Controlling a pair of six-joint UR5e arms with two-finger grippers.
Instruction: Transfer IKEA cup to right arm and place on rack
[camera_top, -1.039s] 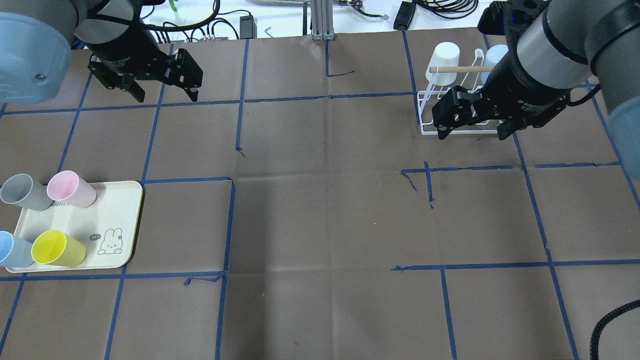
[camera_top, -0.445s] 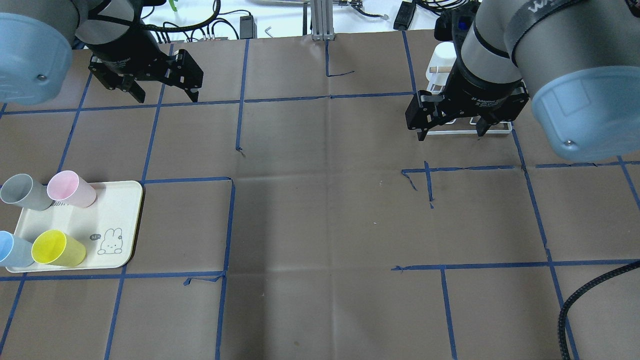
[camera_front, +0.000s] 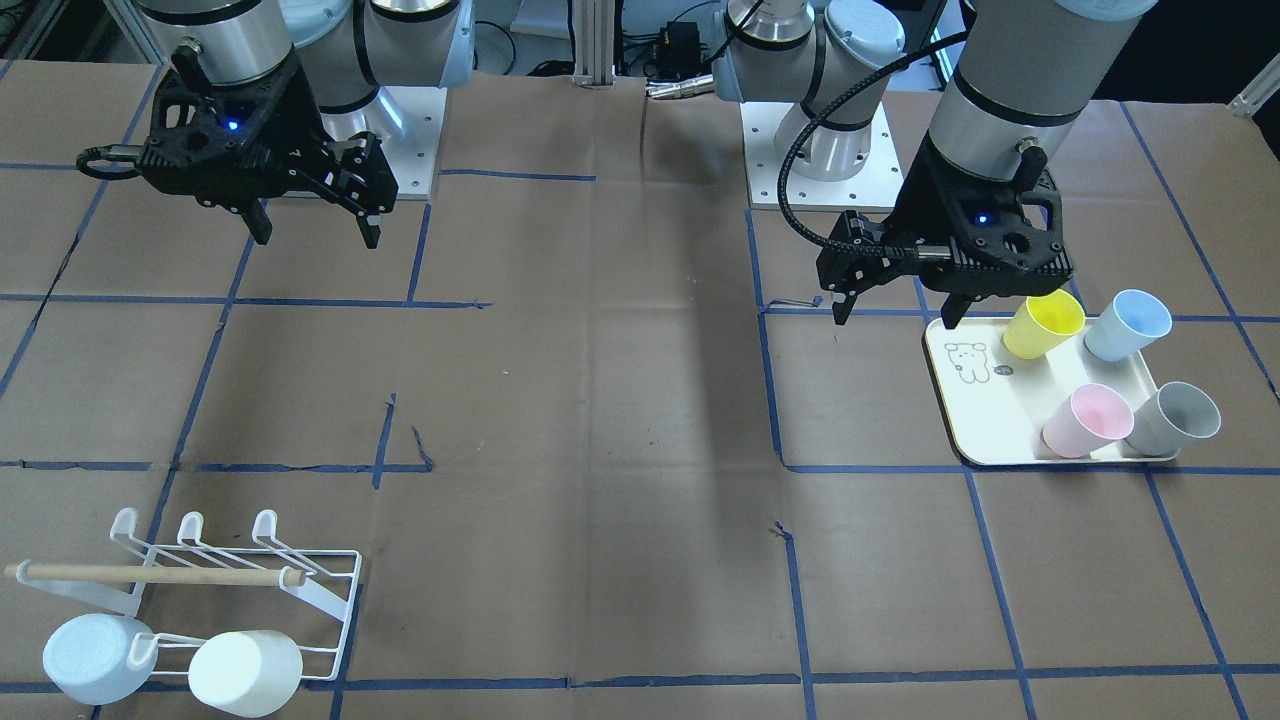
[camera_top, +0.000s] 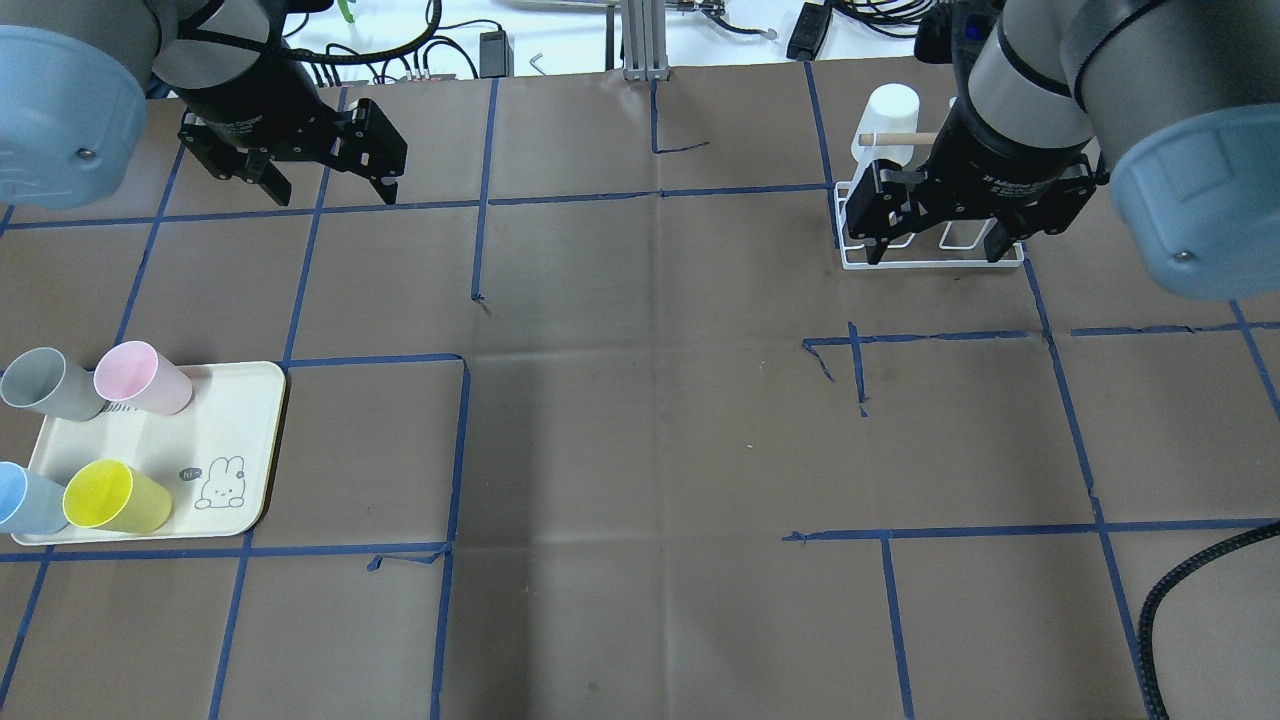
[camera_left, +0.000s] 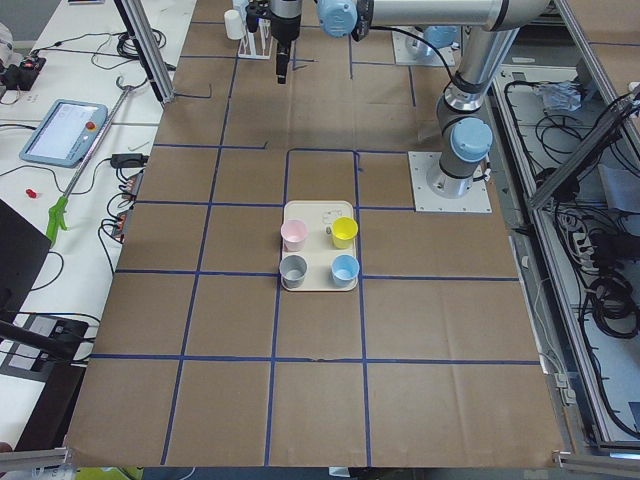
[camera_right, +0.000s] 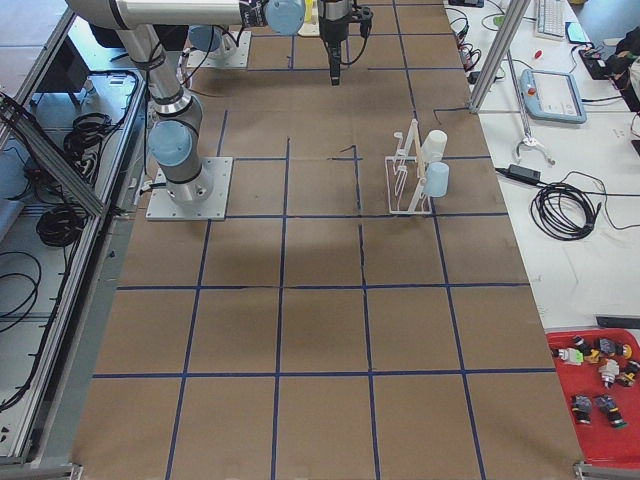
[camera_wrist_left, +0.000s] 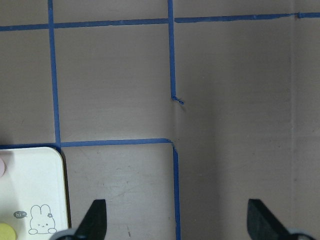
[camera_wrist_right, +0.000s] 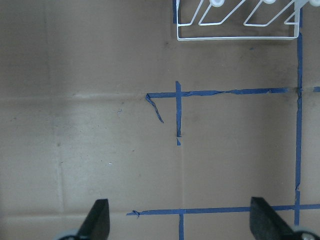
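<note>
Several plastic cups lie on a cream tray (camera_top: 235, 420): grey (camera_top: 45, 383), pink (camera_top: 140, 378), blue (camera_top: 25, 498) and yellow (camera_top: 115, 497). My left gripper (camera_top: 330, 192) is open and empty, high above the table, beside the tray. My right gripper (camera_top: 938, 252) is open and empty, hovering over the table near the white wire rack (camera_top: 850, 262). The rack (camera_front: 330, 590) has a wooden dowel (camera_front: 150, 574) across it and holds a white cup (camera_front: 245, 672) and a pale blue cup (camera_front: 95, 657). The right wrist view shows the rack's base (camera_wrist_right: 235, 37) beyond the open fingers.
Brown paper with a grid of blue tape covers the table. The tray's corner with a rabbit drawing shows in the left wrist view (camera_wrist_left: 30, 190). Cables and a metal post (camera_top: 645, 40) lie beyond the far edge.
My right arm has swung and turned above the table; its gripper shifted left, then back right, staying open. The left arm and the cups have not moved.
</note>
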